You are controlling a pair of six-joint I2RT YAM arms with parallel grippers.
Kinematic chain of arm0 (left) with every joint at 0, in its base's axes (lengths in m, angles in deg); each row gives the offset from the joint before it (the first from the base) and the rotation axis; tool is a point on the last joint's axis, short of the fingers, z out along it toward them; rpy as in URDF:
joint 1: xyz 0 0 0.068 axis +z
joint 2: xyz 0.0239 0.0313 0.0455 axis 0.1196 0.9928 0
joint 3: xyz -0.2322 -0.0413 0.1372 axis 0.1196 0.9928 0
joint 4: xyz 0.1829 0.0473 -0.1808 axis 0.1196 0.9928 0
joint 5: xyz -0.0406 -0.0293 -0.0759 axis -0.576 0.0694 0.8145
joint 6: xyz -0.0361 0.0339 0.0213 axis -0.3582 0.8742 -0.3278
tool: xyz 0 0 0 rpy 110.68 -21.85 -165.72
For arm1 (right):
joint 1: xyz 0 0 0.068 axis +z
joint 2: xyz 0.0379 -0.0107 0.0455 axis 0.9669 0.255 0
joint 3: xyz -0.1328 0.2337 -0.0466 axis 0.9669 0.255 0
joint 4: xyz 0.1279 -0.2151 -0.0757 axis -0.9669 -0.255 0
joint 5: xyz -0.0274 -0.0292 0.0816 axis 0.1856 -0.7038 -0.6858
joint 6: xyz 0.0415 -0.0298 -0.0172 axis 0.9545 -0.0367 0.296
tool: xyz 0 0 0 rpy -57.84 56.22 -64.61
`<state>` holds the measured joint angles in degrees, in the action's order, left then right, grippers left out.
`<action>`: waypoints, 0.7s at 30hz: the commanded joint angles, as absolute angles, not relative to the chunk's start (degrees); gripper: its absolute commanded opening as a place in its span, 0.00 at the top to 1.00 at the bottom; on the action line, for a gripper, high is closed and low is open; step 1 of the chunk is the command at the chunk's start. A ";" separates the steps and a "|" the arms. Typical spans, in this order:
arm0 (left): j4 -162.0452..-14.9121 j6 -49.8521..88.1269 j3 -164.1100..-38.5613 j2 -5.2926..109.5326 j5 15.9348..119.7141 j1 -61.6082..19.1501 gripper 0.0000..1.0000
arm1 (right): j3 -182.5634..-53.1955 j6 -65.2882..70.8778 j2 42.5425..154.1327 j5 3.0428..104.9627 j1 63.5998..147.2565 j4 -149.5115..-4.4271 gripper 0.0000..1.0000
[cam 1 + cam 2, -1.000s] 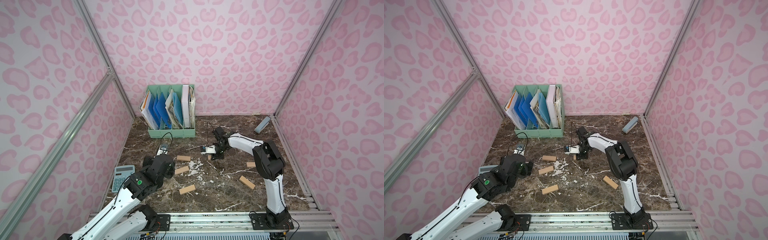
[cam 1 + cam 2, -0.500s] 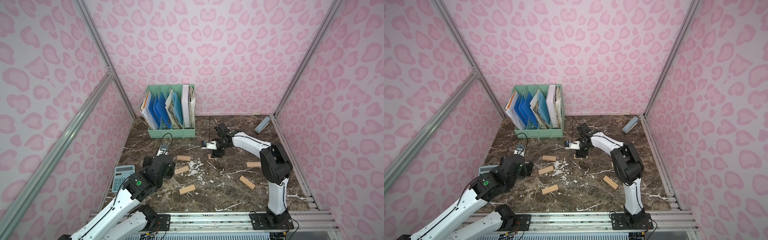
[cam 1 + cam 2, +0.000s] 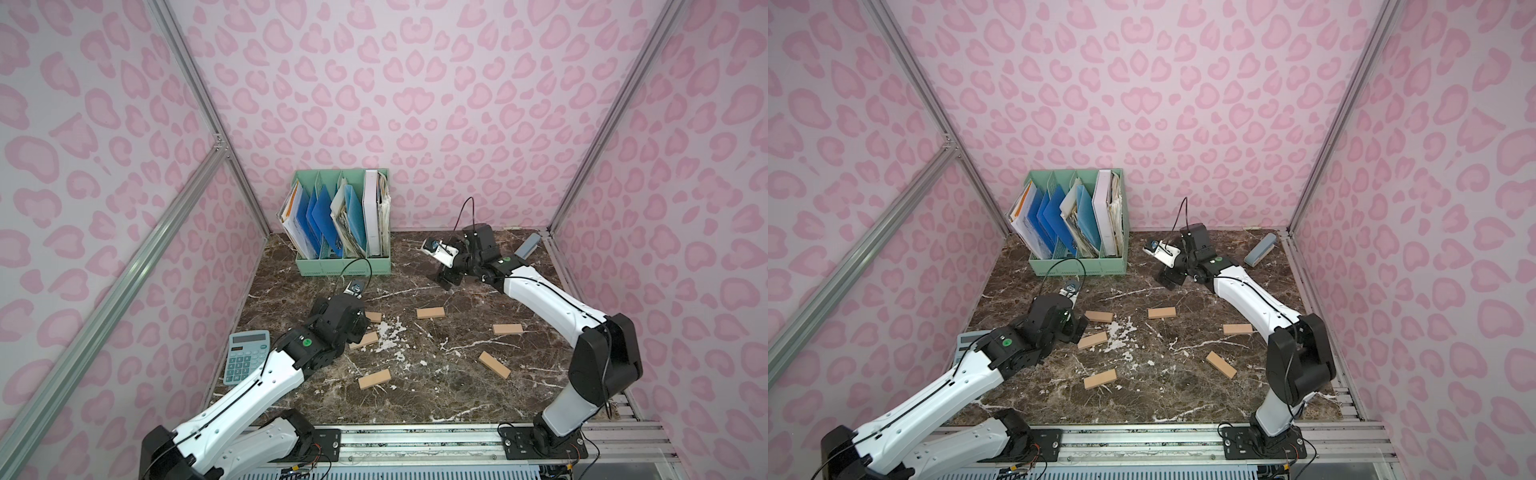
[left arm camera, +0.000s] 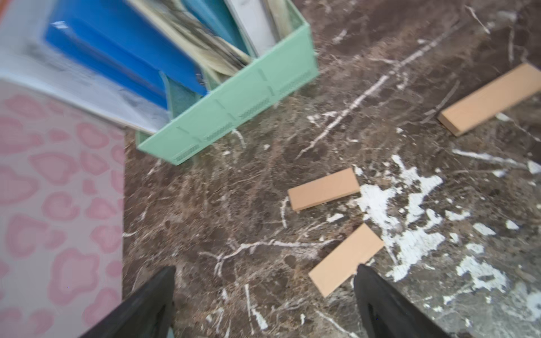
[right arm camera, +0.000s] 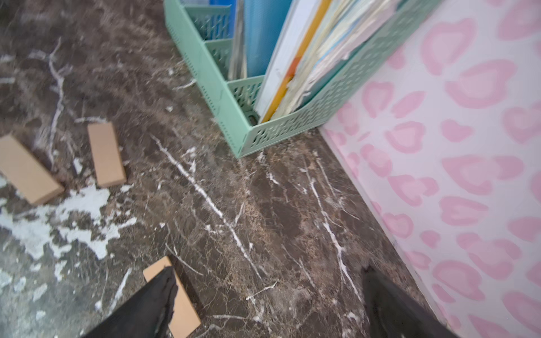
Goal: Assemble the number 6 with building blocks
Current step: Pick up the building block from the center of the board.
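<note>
Both top views looked down from high at 6 o'clock over the whole tabletop. Both wrist views sat close above it, sharing the file rack.

Bare tabletop between scattered planks gives passage; green file rack blocks the back left

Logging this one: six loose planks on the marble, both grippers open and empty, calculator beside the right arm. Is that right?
One slip: the calculator lies beside the left arm, not the right, as a top view shows. The rest holds: six loose planks on the marble, left gripper and right gripper open and empty.
</note>
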<state>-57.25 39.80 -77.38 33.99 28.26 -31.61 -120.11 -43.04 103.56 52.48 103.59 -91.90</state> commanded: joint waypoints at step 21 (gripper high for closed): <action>-43.91 72.65 -104.00 72.45 57.21 -20.82 0.46 | -95.49 -31.99 78.84 53.97 98.05 -80.04 0.00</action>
